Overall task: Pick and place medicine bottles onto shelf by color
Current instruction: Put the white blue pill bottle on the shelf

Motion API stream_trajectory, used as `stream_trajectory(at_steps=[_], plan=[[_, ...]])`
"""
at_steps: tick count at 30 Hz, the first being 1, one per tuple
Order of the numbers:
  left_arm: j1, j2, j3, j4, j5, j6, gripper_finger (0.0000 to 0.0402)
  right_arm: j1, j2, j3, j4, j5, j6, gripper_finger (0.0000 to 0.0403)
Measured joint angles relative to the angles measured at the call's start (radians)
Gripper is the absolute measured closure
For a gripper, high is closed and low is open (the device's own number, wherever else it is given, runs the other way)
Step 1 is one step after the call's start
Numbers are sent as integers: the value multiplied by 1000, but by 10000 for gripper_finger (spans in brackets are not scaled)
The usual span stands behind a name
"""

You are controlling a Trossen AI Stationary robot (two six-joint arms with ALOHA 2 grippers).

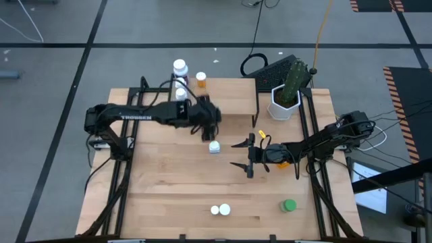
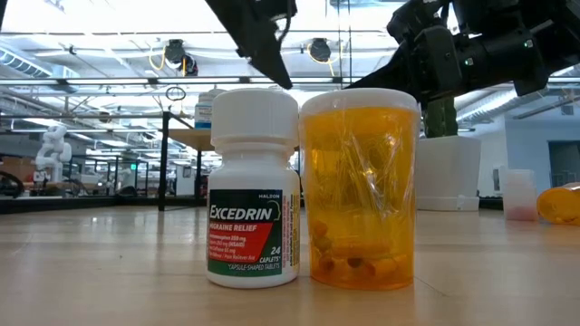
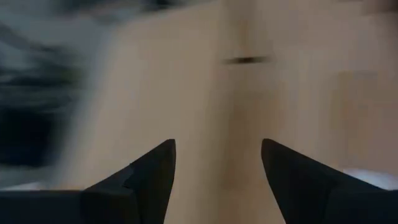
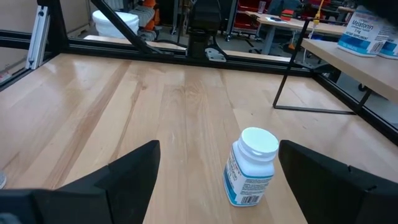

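White bottle (image 4: 251,165) upright just ahead of right gripper (image 4: 217,180), fingers wide apart, empty, not touching

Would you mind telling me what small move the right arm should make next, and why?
Probably a short advance of the right claw toward the white bottle until its fingers sit on either side. That bottle stands upright on the table just ahead of the open claw, nothing is held yet, and the gap looks wide enough. The left claw hovers open near the shelf.
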Motion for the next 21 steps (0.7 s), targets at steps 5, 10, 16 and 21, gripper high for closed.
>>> stream_trajectory(at_steps=[5, 10, 16, 21], plan=[[-62, 0, -82, 21, 192, -93, 162, 0, 0, 0, 1, -1, 0, 78], [-94, 1, -209, 119, 207, -144, 162, 3, 0, 0, 6, -2, 8, 78], [-93, 2, -336, 299, 274, -204, 133, 3, 0, 0, 24, -2, 8, 78], [-90, 2, -399, 371, 277, -209, 77, 3, 0, 0, 26, -2, 8, 78]])
